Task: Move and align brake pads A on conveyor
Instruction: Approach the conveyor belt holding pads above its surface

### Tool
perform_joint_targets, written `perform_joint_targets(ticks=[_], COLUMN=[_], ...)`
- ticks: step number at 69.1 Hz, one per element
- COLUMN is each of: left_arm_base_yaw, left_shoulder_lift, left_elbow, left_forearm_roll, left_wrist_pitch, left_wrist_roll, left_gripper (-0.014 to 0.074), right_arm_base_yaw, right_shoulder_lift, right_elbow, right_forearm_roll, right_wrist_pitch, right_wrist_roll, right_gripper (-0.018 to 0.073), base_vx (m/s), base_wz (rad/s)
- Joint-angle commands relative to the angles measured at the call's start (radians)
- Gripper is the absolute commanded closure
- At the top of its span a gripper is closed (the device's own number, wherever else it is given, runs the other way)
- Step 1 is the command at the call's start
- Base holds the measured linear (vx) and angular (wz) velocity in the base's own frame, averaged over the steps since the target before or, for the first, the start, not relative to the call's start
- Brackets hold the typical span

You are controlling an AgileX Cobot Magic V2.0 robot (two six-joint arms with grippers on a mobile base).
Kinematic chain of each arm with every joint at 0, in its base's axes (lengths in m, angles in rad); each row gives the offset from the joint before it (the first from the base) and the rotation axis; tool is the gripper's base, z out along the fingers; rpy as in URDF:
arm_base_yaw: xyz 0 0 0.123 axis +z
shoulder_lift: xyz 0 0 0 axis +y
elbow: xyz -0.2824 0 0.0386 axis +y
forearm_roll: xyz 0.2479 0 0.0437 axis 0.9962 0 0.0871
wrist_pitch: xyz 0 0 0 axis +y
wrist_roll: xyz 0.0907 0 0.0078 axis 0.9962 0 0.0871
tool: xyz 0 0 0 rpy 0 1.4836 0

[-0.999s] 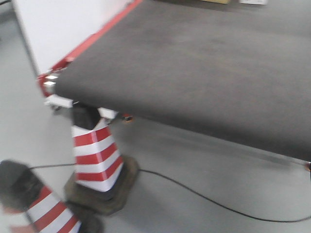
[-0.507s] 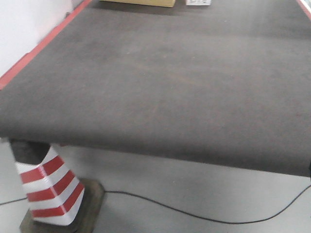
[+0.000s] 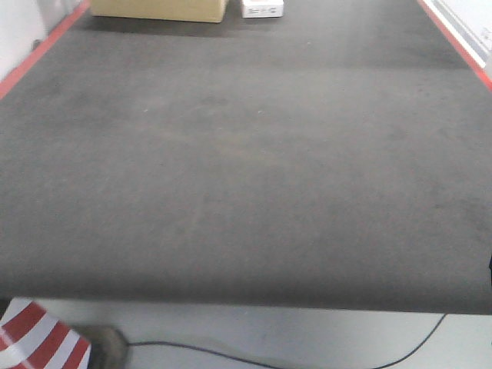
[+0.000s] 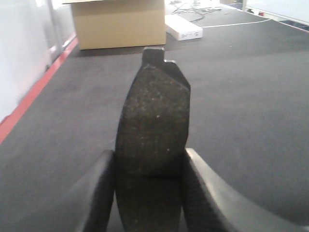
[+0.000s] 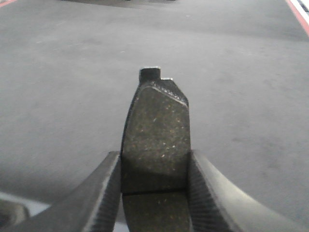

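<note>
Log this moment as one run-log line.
left gripper: shut on left brake pad | right gripper: shut on right brake pad | conveyor: no pads laid in view | far end: cardboard box, white box

Front view: set high, tipped down, facing 12 o'clock along the conveyor [image 3: 246, 192]; cardboard box [image 3: 157, 9] far off at 11.
Left wrist: low, tight behind the left gripper [image 4: 149, 159] clamping the left brake pad [image 4: 153, 121], facing 12.
Right wrist: likewise behind the right gripper [image 5: 154, 154] and right brake pad [image 5: 155, 135].
Shared: belt in all three views; box in the front and left-wrist views.
</note>
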Motion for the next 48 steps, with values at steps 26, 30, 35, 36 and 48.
perform_joint_targets(ticks=[26, 30, 35, 36, 48], left_arm_base_yaw=[-0.008, -0.008, -0.008, -0.008, -0.008], left_shoulder_lift=[0.010, 0.010, 0.010, 0.010, 0.010], left_elbow=[-0.030, -0.030, -0.030, -0.030, -0.030], left_forearm_roll=[-0.012, -0.012, -0.012, -0.012, -0.012], left_wrist_pitch=[-0.099, -0.099, -0.099, -0.099, -0.099], left_wrist_roll=[-0.003, -0.003, -0.003, -0.003, -0.003], left_gripper=[0.0555, 0.0555, 0.0555, 0.0555, 0.0555], right_arm_base_yaw=[-0.001, -0.001, -0.001, -0.001, -0.001], right_shoulder_lift=[0.004, 0.004, 0.004, 0.004, 0.004], right_elbow=[-0.032, -0.032, -0.032, -0.032, -0.032], right_forearm_roll=[-0.008, -0.008, -0.008, -0.008, -0.008], right_wrist_pitch=[-0.094, -0.094, -0.094, -0.094, -0.094], right_wrist_roll=[-0.006, -0.006, -0.006, -0.006, -0.006], right_gripper=[0.0482, 0.0482, 0.0482, 0.0482, 0.0482], base_vx=[0.18, 0.17, 0.16, 0.16, 0.14], base_wz=[-0.18, -0.03, 0.00, 0.00, 0.00])
